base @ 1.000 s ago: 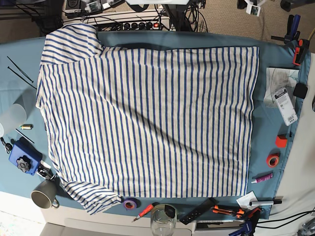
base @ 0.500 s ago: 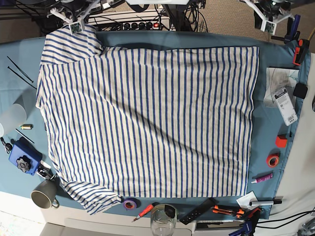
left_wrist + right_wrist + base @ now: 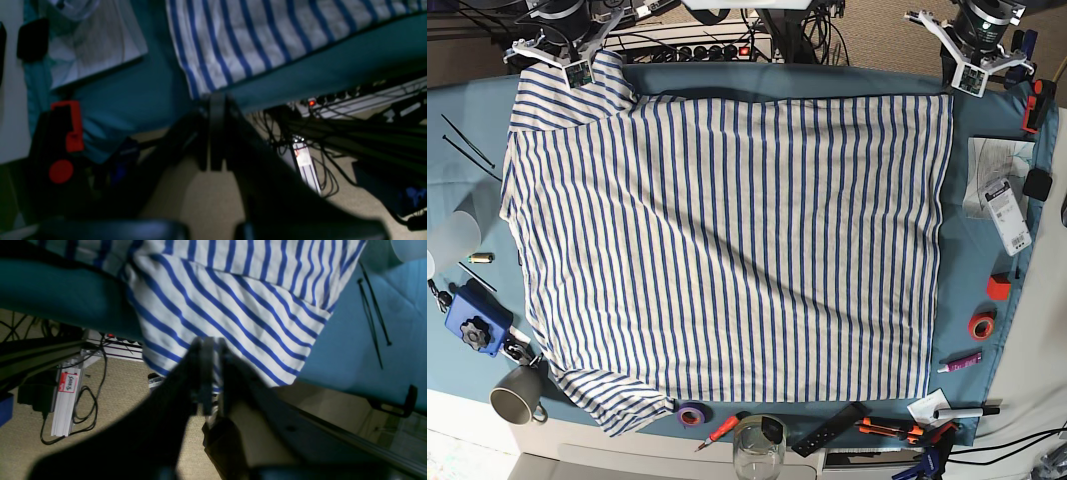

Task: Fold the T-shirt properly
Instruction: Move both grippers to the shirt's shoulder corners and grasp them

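The T-shirt (image 3: 727, 240), white with thin blue stripes, lies spread flat on the teal table cloth (image 3: 982, 260). Its sleeves are at the left and its hem runs down the right. My right gripper (image 3: 575, 62) is at the far left, shut and empty, with its tip over the far sleeve (image 3: 233, 313) in the right wrist view (image 3: 206, 341). My left gripper (image 3: 972, 68) is at the far right, shut and empty. In the left wrist view (image 3: 217, 98) its tip hangs just past the shirt's far hem corner (image 3: 196, 90).
A grey mug (image 3: 517, 395), a glass (image 3: 759, 448), a purple tape roll (image 3: 691, 413) and hand tools (image 3: 897, 428) line the near edge. A blue box (image 3: 475, 320), a plastic cup (image 3: 452, 238) and zip ties (image 3: 467, 145) lie left. Papers (image 3: 1002, 190), an orange tape roll (image 3: 981, 325) and a red clamp (image 3: 1034, 105) lie right.
Both arms have come in from the far edge. The right one now sits over the far sleeve and the left one by the far hem corner. The shirt has not moved.
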Tool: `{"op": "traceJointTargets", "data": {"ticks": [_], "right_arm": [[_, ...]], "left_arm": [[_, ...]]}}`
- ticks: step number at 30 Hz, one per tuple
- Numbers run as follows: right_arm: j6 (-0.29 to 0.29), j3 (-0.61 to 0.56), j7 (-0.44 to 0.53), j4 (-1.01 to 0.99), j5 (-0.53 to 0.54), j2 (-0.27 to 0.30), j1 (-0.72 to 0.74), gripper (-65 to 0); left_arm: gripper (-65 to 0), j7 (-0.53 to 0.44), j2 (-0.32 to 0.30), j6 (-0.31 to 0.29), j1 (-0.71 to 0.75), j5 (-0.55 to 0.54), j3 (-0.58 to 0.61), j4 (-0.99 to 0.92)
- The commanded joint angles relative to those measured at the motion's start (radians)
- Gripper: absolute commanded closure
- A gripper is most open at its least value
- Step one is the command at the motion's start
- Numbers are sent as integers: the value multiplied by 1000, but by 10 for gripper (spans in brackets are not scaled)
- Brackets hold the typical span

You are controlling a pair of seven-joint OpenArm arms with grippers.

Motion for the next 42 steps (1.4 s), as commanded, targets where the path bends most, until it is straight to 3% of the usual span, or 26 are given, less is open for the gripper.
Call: {"op": "traceJointTargets", "data": {"ticks": [1, 3, 4, 7, 9, 13, 17, 22, 24, 28, 30, 34, 42], "right_arm": [[-5, 5, 31, 18, -3, 3, -10, -145], [-6, 5, 41, 18, -4, 3, -10, -259], [-11, 5, 42, 18, -3, 3, -10, -288], [-79, 5, 40, 18, -28, 2, 9, -291], [-126, 5, 22, 18, -47, -3, 34, -291], [-212, 6, -79, 17, -50, -10, 90, -291], [-214, 57, -89, 16, -49, -11, 120, -291], [-210, 227, -57, -27, 26, -10, 154, -291], [-177, 301, -56, -81, 88, -10, 179, -291], [-23, 410, -71, -211, 216, -10, 240, -291], [50, 441, -89, -262, 301, -11, 267, -291], [143, 451, -106, -343, 411, -11, 299, -291], [164, 451, -66, -452, 457, -11, 303, -291]], "left_arm": [[0, -19, -5, 3, 14, -3, -5, 18], [0, -19, -5, 3, 14, -3, -5, 18], [-42, -19, -5, 3, 14, -4, -5, 18], [-197, -19, -5, 3, 10, -3, -5, 18], [-248, -20, -5, 3, 10, -4, -5, 18], [-249, -20, -5, 3, 8, -3, -5, 18], [-249, -23, -6, 3, 5, -3, -5, 18], [-249, -23, -6, 3, 5, -3, -5, 18], [-249, -23, -5, 3, 2, -4, -5, 18], [-249, -24, -5, 3, 2, -4, -5, 18], [-249, -24, -5, 3, 2, -4, -5, 18], [-249, -24, -5, 3, 2, -4, -5, 18], [-249, -23, -5, 3, 0, -4, -5, 18]]}}
